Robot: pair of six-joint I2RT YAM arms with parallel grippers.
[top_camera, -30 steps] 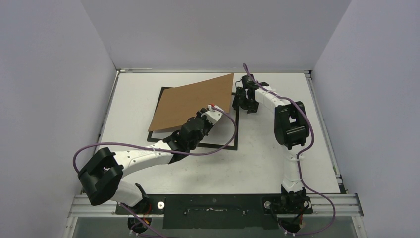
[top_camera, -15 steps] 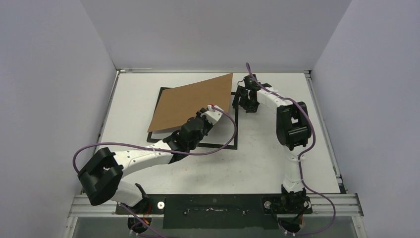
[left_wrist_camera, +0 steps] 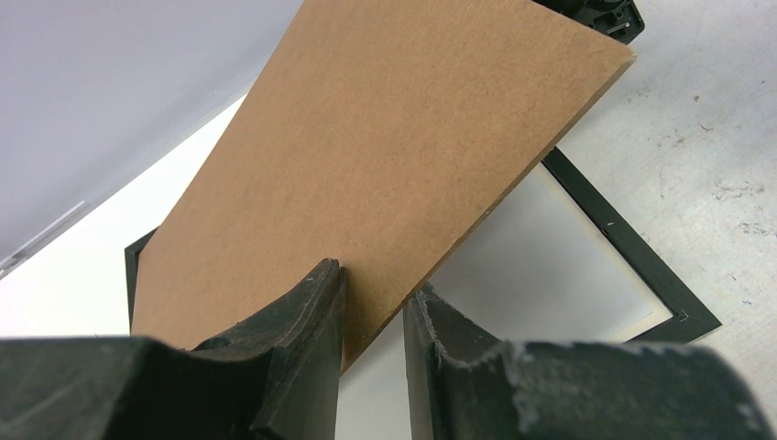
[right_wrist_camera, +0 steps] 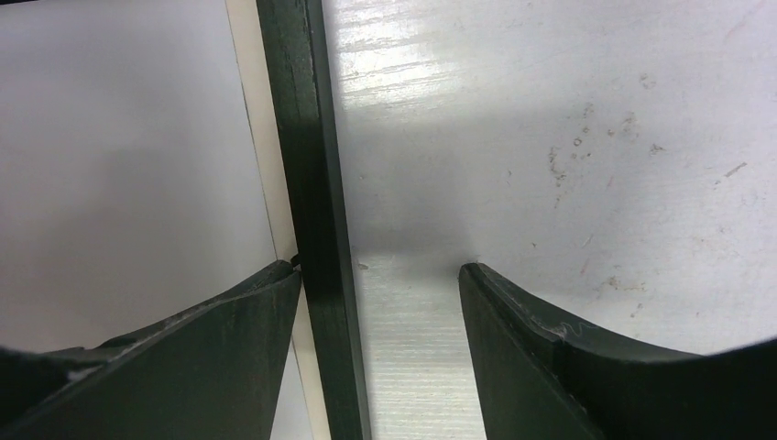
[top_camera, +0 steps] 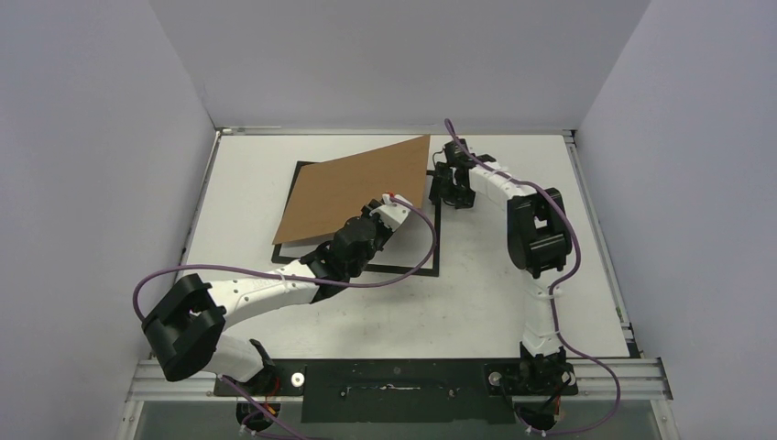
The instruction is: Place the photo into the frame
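On the left, the left pincer (left_wrist_camera: 374, 280) is pinching the near edge of the brown cardboard backing (top_camera: 357, 188) and holding it tilted up like a lid, with its far corner pointing up and to the right. Under it, the frame (top_camera: 408, 269) is lying flat on the table (top_camera: 513, 312) with a pale sheet (left_wrist_camera: 550, 266) inside. I cannot tell if that sheet is the photo lying face down, as no sunset side is showing. On the right, the right pincer (right_wrist_camera: 380, 270) is standing wide over the frame's right bar. The bar is running near to far between its fingers, so this arm is nearer.
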